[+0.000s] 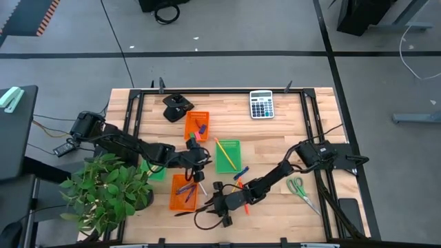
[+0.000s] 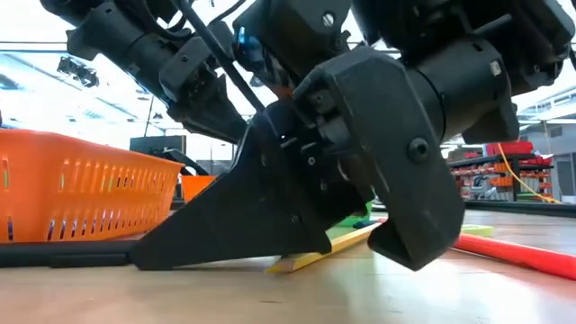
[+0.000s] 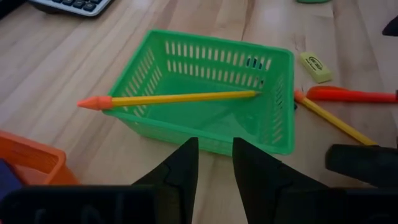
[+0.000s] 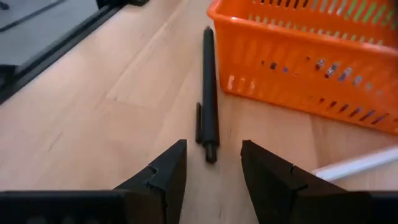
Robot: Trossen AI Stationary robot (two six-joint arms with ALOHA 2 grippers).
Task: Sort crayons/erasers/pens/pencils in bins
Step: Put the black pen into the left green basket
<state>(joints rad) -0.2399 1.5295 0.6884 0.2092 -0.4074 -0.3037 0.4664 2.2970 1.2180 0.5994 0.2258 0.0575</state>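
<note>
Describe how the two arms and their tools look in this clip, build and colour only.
Both arms are dark, near-black jointed links with black cables running along them. The left tool ends in two matte black wedge-shaped fingers tapering to blunt tips. The right tool has the same black tapered fingers, with stepped notches on their inner edges. In the low view the housing is blocky black plastic with round screw heads. No markings are legible.

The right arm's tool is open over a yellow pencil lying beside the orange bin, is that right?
Not quite: the right wrist view shows a slim black pen lying beside the orange plastic bin, not a yellow pencil. The right tool is indeed open over it.
</note>
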